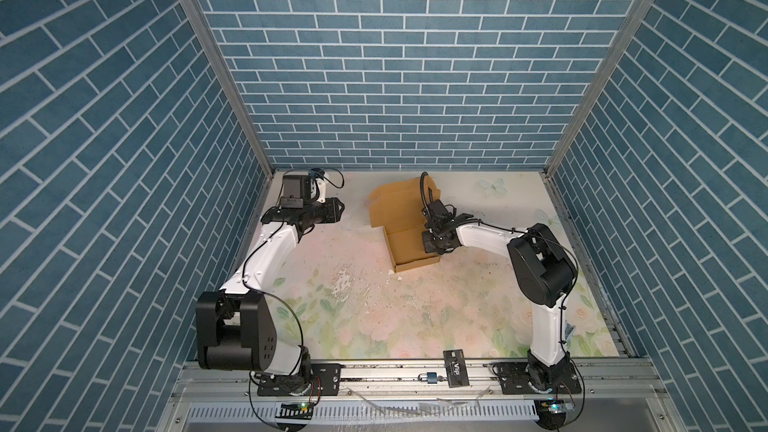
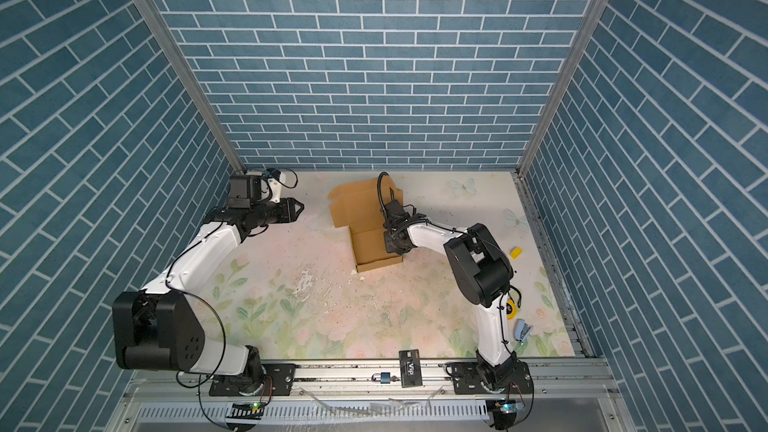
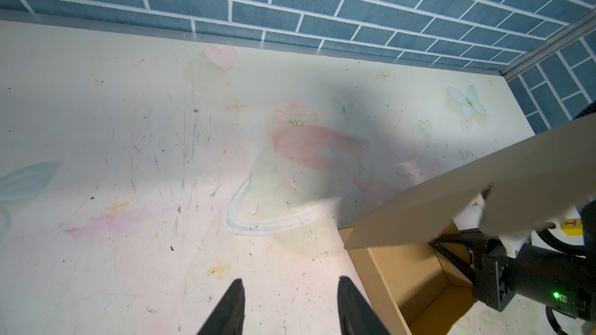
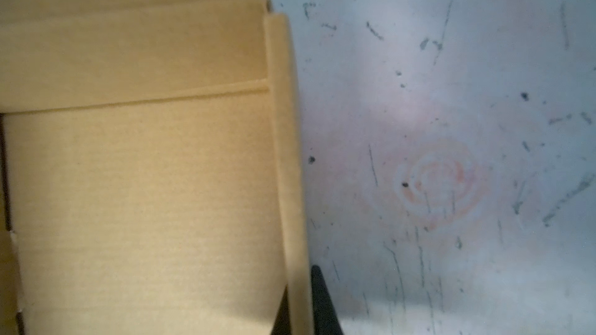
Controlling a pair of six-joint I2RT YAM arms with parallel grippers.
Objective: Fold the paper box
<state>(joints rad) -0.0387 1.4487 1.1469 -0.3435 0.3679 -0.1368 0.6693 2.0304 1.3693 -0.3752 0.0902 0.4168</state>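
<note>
In both top views the tan corrugated paper box sits toward twelve o'clock on the scuffed floral table, with its rectangular tray open and its lid raised. The left gripper hangs at ten o'clock, apart from the box. In the left wrist view its black tapered fingers stand apart and empty. In the right wrist view the right gripper is pinched on the box's thin side wall.
</note>
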